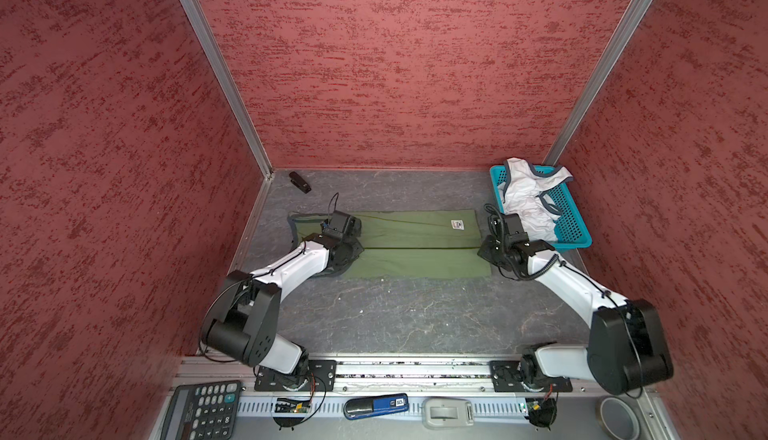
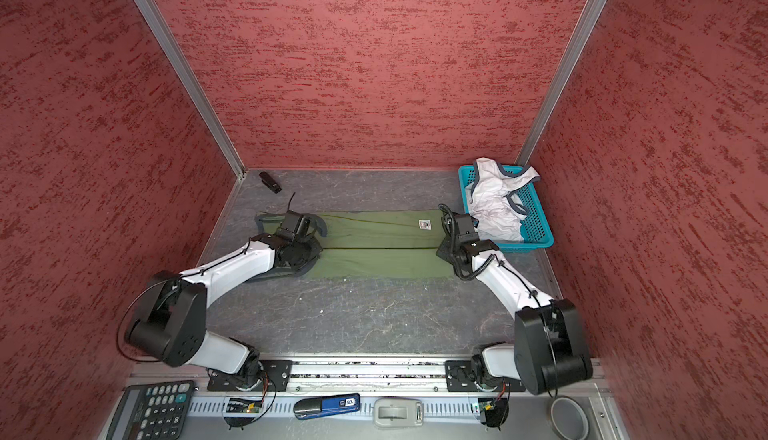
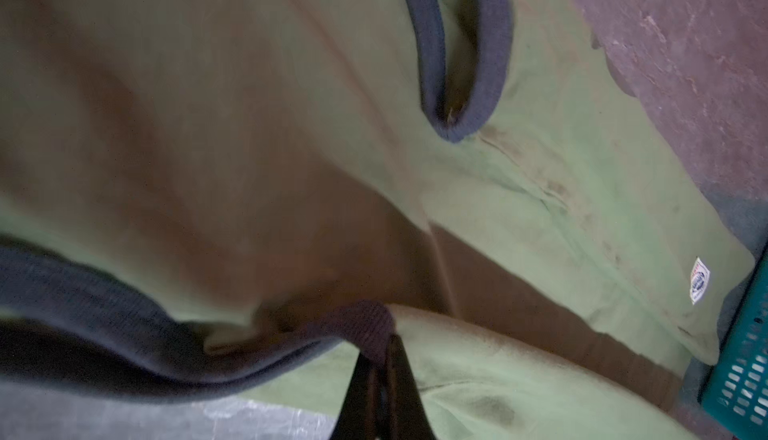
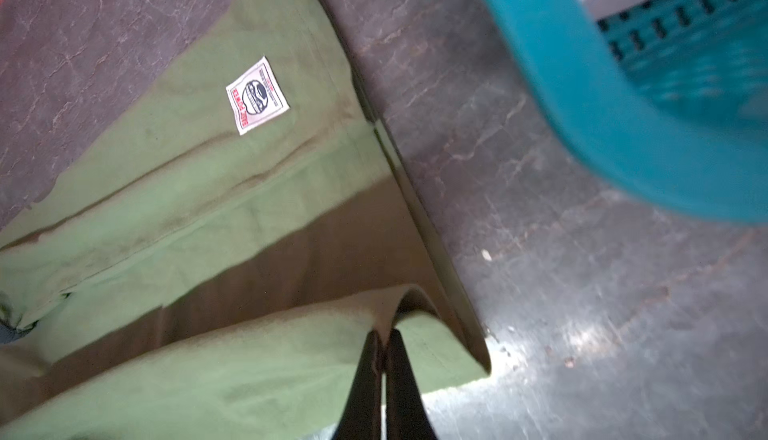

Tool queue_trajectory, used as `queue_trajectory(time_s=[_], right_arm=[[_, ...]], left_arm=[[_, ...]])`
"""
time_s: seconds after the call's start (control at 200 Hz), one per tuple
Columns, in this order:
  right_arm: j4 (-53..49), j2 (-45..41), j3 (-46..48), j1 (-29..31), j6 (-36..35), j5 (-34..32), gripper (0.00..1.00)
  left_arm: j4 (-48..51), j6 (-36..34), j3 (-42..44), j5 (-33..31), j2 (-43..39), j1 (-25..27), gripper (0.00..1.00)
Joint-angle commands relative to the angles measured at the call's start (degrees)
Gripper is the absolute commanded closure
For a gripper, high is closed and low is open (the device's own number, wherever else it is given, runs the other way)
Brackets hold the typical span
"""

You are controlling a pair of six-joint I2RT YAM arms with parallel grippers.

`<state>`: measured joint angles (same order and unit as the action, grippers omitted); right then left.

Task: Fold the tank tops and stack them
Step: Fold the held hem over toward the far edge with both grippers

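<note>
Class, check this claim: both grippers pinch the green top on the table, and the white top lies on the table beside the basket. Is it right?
No. The white top lies crumpled in the basket, not beside it, as both top views show. The rest holds: the left gripper and right gripper each pinch the green top.

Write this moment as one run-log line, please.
left gripper: shut on green top | right gripper: shut on green top | white top: in basket

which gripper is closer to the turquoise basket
Right. The right gripper pinches a hem corner of the green tank top, just beside the basket; the left gripper grips its grey-trimmed end, across the shirt from it.
</note>
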<state>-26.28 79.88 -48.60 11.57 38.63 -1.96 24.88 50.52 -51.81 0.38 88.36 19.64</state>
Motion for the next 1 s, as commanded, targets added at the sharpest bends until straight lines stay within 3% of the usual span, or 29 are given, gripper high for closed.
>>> queue_trajectory(time_s=[0.0,0.381,0.546,0.611,0.671,0.811,0.997], right_arm=[[4.09,3.79,-3.62,-1.29,-3.02,-0.92,1.0],[7.49,14.74,-9.06,-3.02,-3.84,-1.54,1.0],[10.22,18.05,-9.48,-3.07,-4.88,0.22,1.0],[9.58,18.42,-10.17,-3.08,-5.15,-0.36,0.8],[8.79,17.32,-10.33,-3.13,-5.48,-2.1,0.68],[7.84,11.38,-9.19,-2.7,-7.83,-4.1,0.58],[6.16,6.68,-8.02,0.32,-10.43,-0.9,0.52]], left_arm=[[-1.73,-2.64,-3.78,2.38,3.67,-1.63,0.98],[1.18,-5.07,-13.74,3.87,13.92,-4.26,0.95],[3.13,-5.86,-16.39,3.32,17.4,-4.51,0.83],[3.58,-6.02,-16.72,1.57,17.22,-4.49,0.71],[3.99,-6.46,-16.77,-0.66,16.0,-4.44,0.61],[6.55,-7.72,-16.11,-7.66,10.29,-2.26,0.44],[5.68,-8.49,-11.66,-13.1,2.62,5.37,0.34]])
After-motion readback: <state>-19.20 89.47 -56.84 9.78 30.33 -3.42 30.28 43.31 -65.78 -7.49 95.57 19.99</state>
